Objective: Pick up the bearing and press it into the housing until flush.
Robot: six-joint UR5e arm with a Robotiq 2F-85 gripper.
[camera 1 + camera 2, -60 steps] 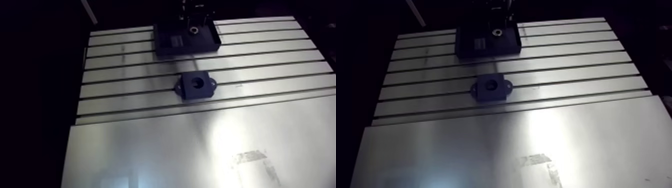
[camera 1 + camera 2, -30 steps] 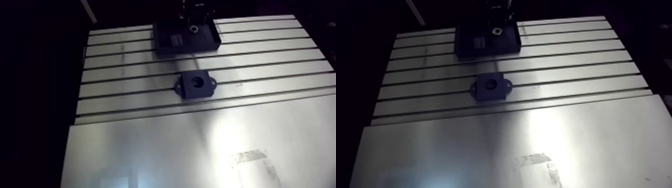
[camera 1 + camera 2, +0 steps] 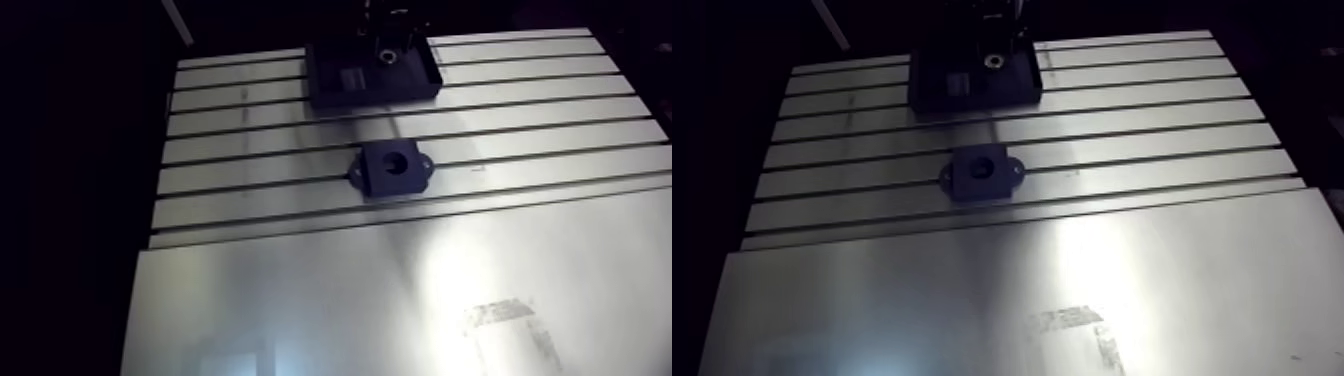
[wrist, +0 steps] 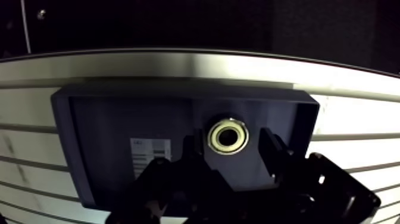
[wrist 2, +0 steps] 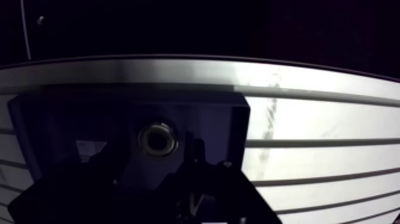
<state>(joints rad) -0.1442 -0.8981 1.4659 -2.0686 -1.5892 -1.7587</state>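
Tray: a dark, shallow tray (image 4: 178, 90) with a low wall sits at the far end of the desk (image 3: 300, 300), at 12 o'clock from the housing (image 3: 393, 168) in the arm view.
In the tray: two things only, the bearing (image 4: 227, 137) and a pale printed label (image 4: 150, 149) stuck flat on the tray floor.
Bearing: a bright metal ring lying flat with its hole facing up. In the arm view it is at about 1 o'clock from the label, in the far half of the tray and clear of the wall.
Claw: my claw (image 4: 230, 143) hangs over the tray with its fingers (image 4: 271, 152) spread. One finger stands on each side of the bearing, and a strip of tray floor shows between each finger and the ring, so I am gripping nothing.
Housing: a dark block with a rounded ear on each side, standing on the slotted part of the desk at 6 o'clock from the tray and well apart from it. Its round bore (image 3: 398, 162) faces up and looks dark inside.
Desk: slotted aluminium under the tray and housing, with a smooth plate nearer the camera.
Since earlier: the whole arm view has slid slightly. Tray, bearing, label and housing keep the same places against one another. The bearing is still in the tray, beneath my claw.
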